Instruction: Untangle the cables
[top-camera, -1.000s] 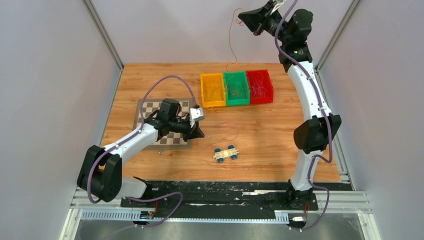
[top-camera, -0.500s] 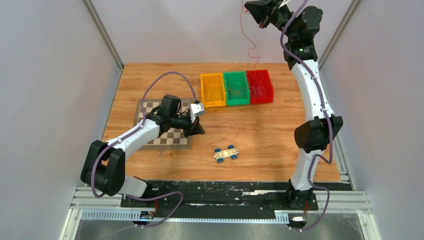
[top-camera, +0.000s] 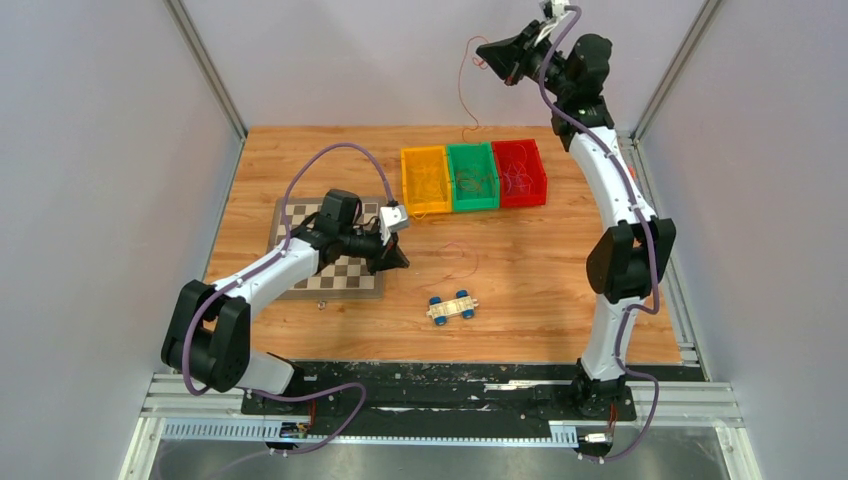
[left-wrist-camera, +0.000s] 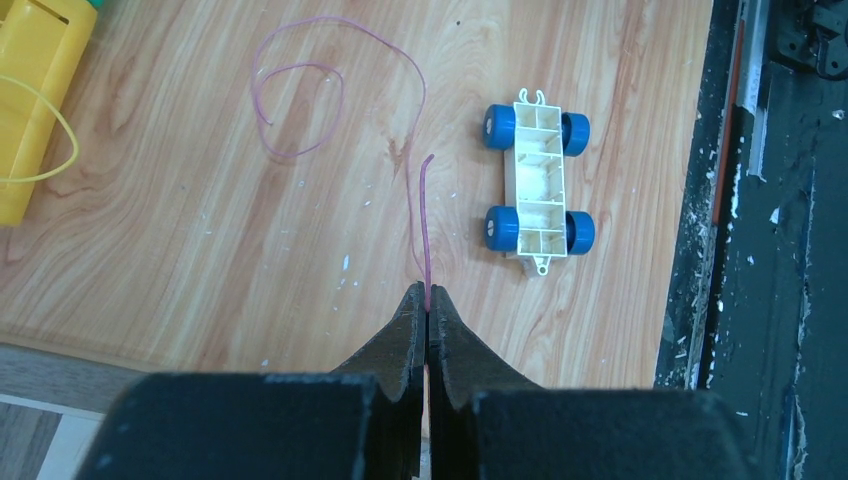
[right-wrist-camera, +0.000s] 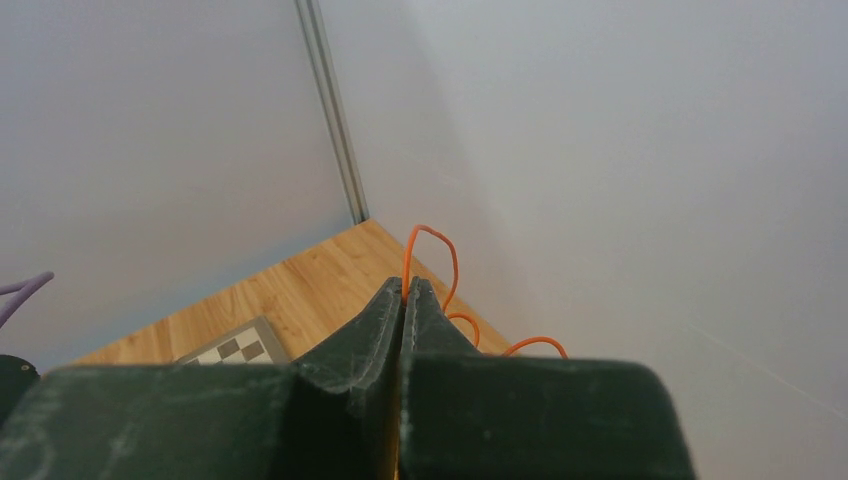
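In the overhead view, the right claw (top-camera: 497, 55) was raised high by the back wall, pinched shut on an orange cable (top-camera: 460, 90). It dangled to just behind the yellow bin (top-camera: 425, 181), green bin (top-camera: 472, 177) and red bin (top-camera: 519, 172), where more cables (top-camera: 474, 183) lay curled. The left claw (top-camera: 400, 262) sat low over the desk (top-camera: 560, 290).

In the left wrist view, its jaws were closed on one end of a pink cable (left-wrist-camera: 427, 230). The rest lay in loose loops on the wood beside a blue-wheeled toy chassis (left-wrist-camera: 538, 178).

In the right wrist view, the orange cable arched out from between closed tips.

These wires looked thread-light, limp and springy. A firm pinch near an end suited them, since a loop would likely slip or snag.
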